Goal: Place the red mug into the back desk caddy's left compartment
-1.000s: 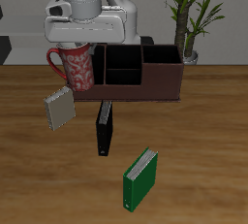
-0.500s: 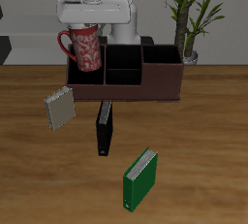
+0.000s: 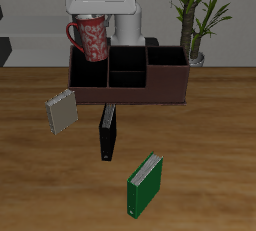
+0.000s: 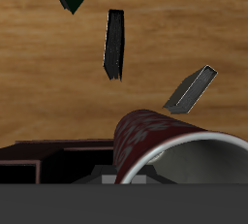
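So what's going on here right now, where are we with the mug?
The gripper holds the red mug in the air, upright, above the end bay of the back desk caddy, the left compartment. The mug is not yet set down inside. Three books lie on the table nearer the front edge: a grey book, a black book and a green book, all untouched.

Pincer (image 3: 92, 20) raised, pointing down, seemingly clamped shut.

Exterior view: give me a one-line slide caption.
Hand holds the red mug above the back desk caddy, three books lying in front.
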You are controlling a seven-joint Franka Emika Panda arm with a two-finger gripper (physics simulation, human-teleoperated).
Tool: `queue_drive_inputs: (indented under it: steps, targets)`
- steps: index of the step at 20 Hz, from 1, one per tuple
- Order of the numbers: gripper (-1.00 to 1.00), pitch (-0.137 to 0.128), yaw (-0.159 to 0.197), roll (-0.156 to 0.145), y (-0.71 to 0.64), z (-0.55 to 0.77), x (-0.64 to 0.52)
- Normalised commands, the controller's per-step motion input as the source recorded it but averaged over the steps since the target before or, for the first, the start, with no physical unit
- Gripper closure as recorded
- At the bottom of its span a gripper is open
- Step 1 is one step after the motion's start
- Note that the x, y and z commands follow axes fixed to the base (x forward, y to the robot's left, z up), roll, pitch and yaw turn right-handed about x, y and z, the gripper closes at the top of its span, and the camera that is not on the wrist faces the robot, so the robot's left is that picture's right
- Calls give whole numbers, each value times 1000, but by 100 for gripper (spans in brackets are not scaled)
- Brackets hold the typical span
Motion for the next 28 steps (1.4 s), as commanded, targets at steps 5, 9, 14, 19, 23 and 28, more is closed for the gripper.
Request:
queue_drive_inputs:
  steps: [5, 9, 14, 19, 23, 28]
  targets:
    - [100, 7, 13, 7, 23, -105, -349]
    - [100, -31, 13, -29, 47, -71, -476]
    - [100, 0, -29, -42, -109, -112, -309]
    - [100, 22, -36, -71, -167, -130, -99]
    - [100, 25, -53, -56, -151, -130, 2]
    - [100, 27, -35, -23, -24, -131, 51]
